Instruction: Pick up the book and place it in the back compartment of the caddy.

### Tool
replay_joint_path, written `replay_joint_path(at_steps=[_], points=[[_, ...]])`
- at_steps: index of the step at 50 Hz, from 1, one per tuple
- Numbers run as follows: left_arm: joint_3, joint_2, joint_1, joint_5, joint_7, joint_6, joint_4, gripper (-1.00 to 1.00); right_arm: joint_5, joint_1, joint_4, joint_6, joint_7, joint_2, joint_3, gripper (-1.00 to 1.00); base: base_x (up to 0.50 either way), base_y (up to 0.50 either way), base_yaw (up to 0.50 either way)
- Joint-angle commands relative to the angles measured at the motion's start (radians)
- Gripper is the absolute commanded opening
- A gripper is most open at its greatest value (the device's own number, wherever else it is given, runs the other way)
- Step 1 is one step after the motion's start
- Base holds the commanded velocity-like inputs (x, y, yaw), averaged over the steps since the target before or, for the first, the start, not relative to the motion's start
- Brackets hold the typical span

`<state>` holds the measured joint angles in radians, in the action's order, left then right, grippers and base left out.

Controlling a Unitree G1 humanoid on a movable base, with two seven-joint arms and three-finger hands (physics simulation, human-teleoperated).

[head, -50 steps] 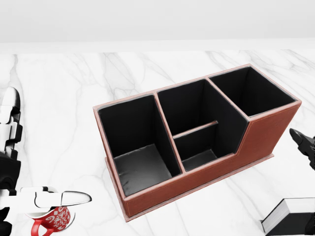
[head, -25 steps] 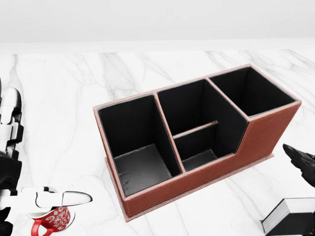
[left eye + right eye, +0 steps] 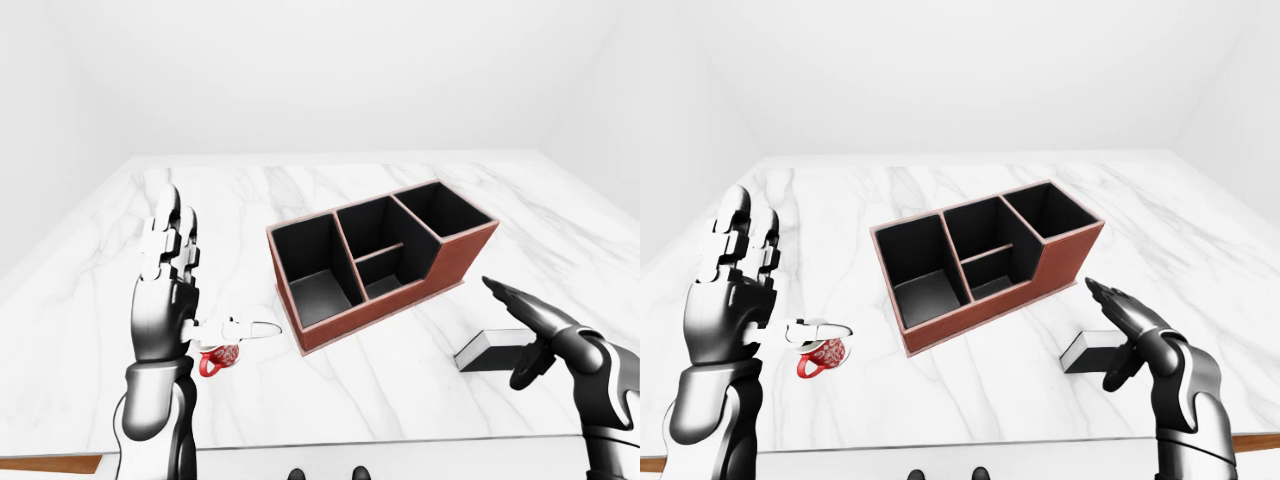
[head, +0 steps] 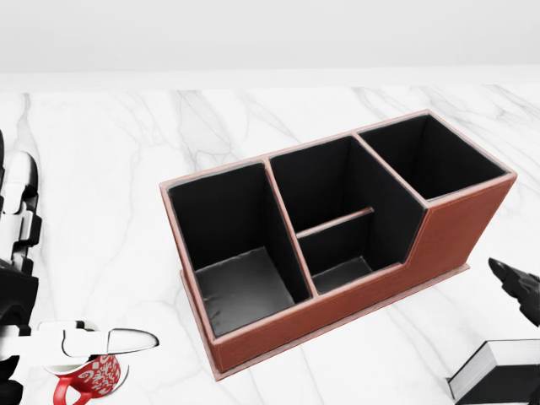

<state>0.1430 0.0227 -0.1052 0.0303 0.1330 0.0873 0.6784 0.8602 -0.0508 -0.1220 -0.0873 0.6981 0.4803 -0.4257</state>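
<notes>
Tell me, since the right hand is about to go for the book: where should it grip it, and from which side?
The book stands upright on the marble table, dark cover to the front, white page edge facing the view's left. The open right hand hovers just above it. Probably best to come down from above and pinch across its thin thickness at an exposed edge, thumb against one cover, since nothing stands against it.

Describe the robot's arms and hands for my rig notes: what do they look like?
Both arms are glossy dark grey, almost black, with rounded shells. The left hand has white segmented fingers on a dark palm; the right hand has dark, pointed fingers. No cables, sleeves or markings show.
</notes>
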Motion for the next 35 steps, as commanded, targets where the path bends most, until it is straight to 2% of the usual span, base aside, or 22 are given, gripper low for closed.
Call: replay_joint_path(at_steps=[1,35], points=[[-0.003,-0.001,-0.001,0.002,-0.001,0.000,-0.003,1.00,0.004,-0.001,-0.023,0.000,0.000,0.010,-0.001,1.00,0.00,0.00,0.00],[-0.008,-0.001,-0.003,0.008,-0.002,0.000,-0.009,1.00,-0.002,-0.125,-0.178,0.000,-0.027,0.083,0.059,1.00,0.00,0.00,0.00]])
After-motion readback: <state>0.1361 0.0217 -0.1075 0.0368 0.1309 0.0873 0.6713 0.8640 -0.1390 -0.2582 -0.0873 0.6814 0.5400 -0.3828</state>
